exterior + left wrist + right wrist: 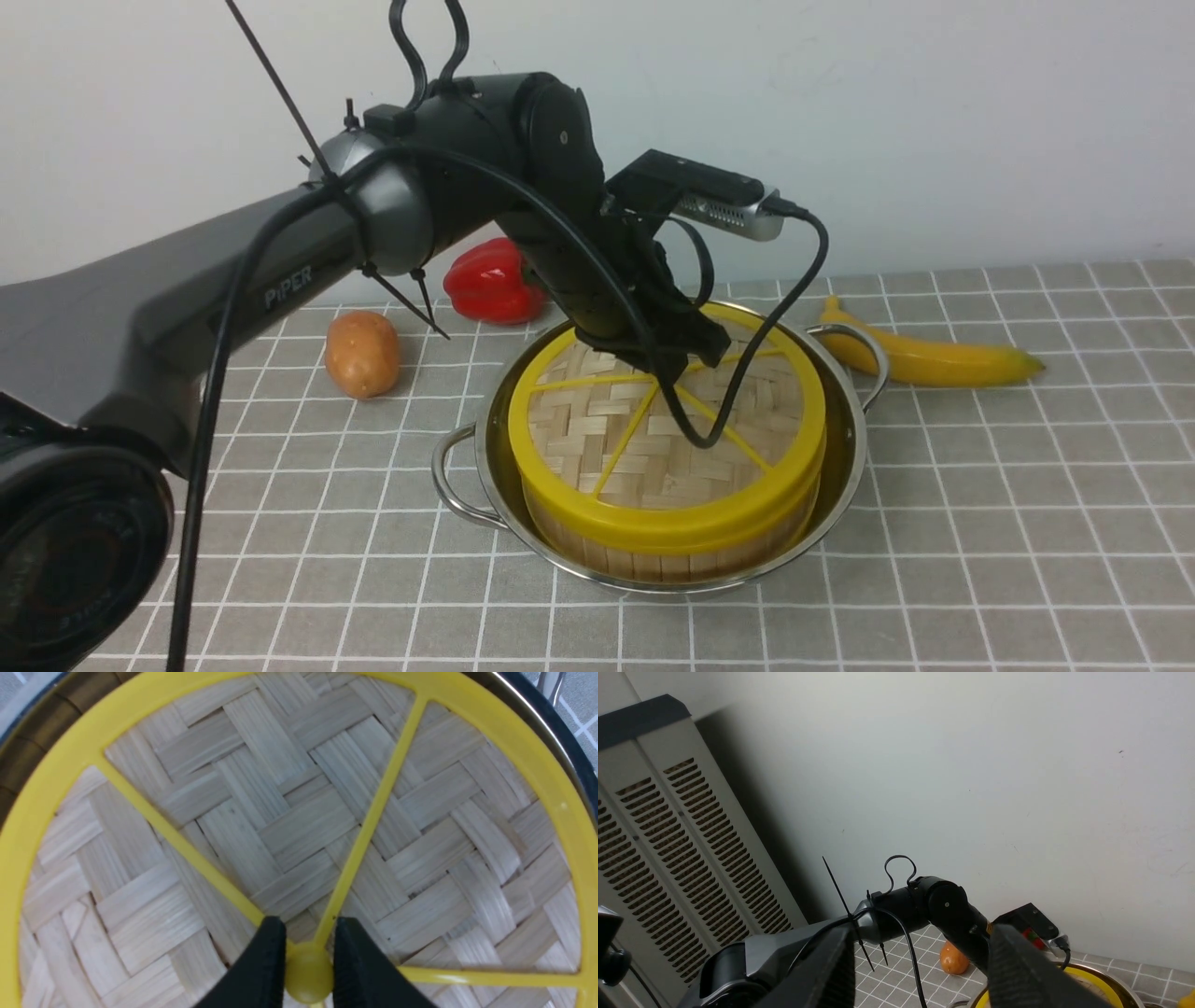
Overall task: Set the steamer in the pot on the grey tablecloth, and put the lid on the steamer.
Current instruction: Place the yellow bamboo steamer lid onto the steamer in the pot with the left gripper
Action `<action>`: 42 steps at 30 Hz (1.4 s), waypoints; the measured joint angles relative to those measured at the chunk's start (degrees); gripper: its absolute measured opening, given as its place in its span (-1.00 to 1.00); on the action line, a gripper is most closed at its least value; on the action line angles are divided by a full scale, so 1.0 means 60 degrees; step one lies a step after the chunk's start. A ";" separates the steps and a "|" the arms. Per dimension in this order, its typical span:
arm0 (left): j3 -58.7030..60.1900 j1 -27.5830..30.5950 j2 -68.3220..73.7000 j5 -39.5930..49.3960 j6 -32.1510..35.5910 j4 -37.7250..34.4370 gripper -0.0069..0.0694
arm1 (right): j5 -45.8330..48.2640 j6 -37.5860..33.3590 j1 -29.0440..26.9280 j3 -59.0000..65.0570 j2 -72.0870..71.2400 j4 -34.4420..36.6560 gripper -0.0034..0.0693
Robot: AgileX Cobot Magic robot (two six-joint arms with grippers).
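**While the black left gripper [309, 940] pinched its knob [308, 970], the flat woven-bamboo lid [653, 439] with yellow rim and spokes sat in place**

Because the small yellow knob at the hub was the only raised part to take hold of, the two black fingers [268, 961] pressed against either side of it. The hand was thus clasping the lid at its centre, not by the rim.

Straight beneath the hand the lid lay flat on the round bamboo steamer [672, 558] with its vertical-slat wall. The lid's rim sat level around the basket's top, so I judged it fully lowered. The steamer stood inside the wide, shiny stainless-steel pot [845, 439] with two loop handles, and bare steel showed around it. The pot rested on the grey tablecloth [980, 523] with its white grid.

Both placements therefore looked done. What remained, in my judgement, was to let go and rise straight up, so that the knob was not dragged and the lid not skewed.

An orange-brown potato [362, 353] and a red bell pepper [490, 280] lay off the hand's left, and a yellow banana [934, 359] off its right. None was in the way.

The right gripper [924, 952] hung high and well apart from that hand, its jaws spread wide and empty, presumably to leave room.
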 joint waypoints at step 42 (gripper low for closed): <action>-0.0036 -0.0002 -0.0055 -0.0013 0.0555 0.0282 0.39 | 0.0000 0.0000 0.0000 0.0000 0.0000 0.0106 0.17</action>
